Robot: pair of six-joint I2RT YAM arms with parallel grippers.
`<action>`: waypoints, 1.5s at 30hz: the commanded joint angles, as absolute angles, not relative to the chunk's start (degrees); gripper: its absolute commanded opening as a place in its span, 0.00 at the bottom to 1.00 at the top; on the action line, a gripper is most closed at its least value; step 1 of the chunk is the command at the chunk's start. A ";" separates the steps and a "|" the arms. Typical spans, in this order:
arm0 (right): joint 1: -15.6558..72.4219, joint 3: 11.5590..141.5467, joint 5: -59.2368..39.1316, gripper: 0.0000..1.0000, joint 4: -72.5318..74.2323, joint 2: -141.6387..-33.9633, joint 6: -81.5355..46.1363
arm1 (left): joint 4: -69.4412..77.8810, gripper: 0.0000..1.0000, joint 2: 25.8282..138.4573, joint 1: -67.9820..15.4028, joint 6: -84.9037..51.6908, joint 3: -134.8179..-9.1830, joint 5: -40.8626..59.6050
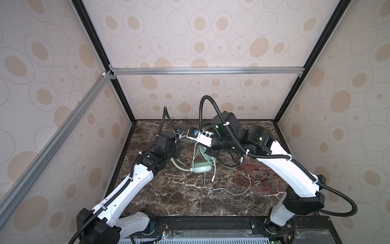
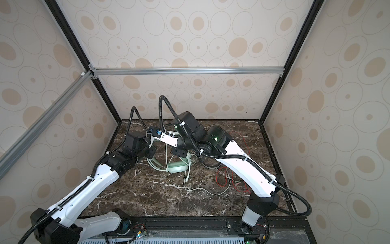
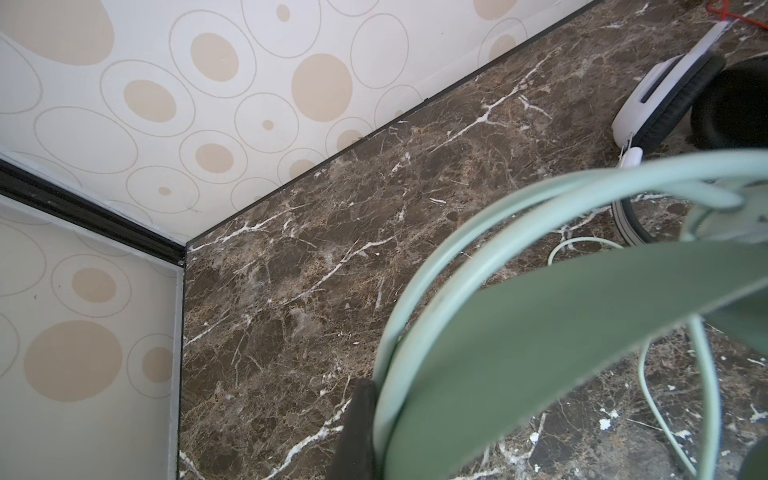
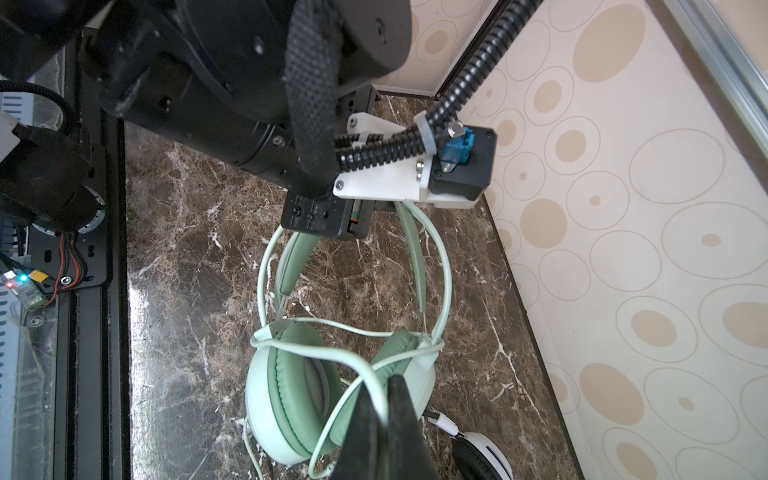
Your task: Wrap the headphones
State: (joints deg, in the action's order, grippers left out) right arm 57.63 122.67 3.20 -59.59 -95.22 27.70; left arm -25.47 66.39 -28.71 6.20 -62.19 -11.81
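1. While both arms reach in over the dark marbled desk, the mint-green headphones sit near its middle in both top views. The ear cups rest on the desk and the headband rises toward 10 o'clock.
2. The left tool is closed on that headband. In the left wrist view one black finger lies against the pale hoop, and the other finger is hidden behind the band.
3. The right tool is closed too, pinching the pale green-white cable just above the ear cups. Its dark fingers meet around the strand.
4. In the right wrist view a turn of this cable crosses both ear cups. In both top views the rest trails over the desk toward 5 o'clock.
5. The white-and-black headphones lie at 3 o'clock of the mint pair, close beside it. In both top views the right arm covers most of them and only the grey headband shows.
6. A thin red cable lies in loose loops at 4 o'clock of the mint pair, partly under the right arm.
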 commanded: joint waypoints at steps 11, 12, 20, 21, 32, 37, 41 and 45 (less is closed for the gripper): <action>60.27 118.51 5.45 0.00 -52.89 -92.86 26.30 | -25.93 0.00 68.47 -30.19 3.96 -67.24 -11.12; 60.28 117.74 5.44 0.00 -51.84 -92.52 25.51 | -26.00 0.00 68.47 -30.28 3.95 -67.24 -10.99; 60.24 113.29 8.03 0.00 -47.37 -90.70 23.17 | -26.13 0.00 68.42 -30.74 4.28 -67.24 -9.81; 60.21 113.24 8.42 0.00 -47.29 -90.63 23.19 | -26.00 0.00 68.46 -30.76 4.47 -67.39 -9.75; 60.12 112.02 10.62 0.00 -46.49 -89.95 23.02 | -25.93 0.00 68.22 -31.11 5.17 -67.50 -9.67; 57.72 111.70 13.68 0.00 -49.06 -90.35 21.65 | -26.13 0.00 67.29 -31.20 5.87 -67.06 -9.49; 55.75 111.90 15.35 0.00 -50.93 -90.78 22.27 | -26.59 0.00 66.63 -31.20 6.11 -66.89 -8.90; 54.48 112.04 15.19 0.00 -51.29 -91.21 23.14 | -26.98 0.00 66.19 -31.14 6.34 -67.02 -7.43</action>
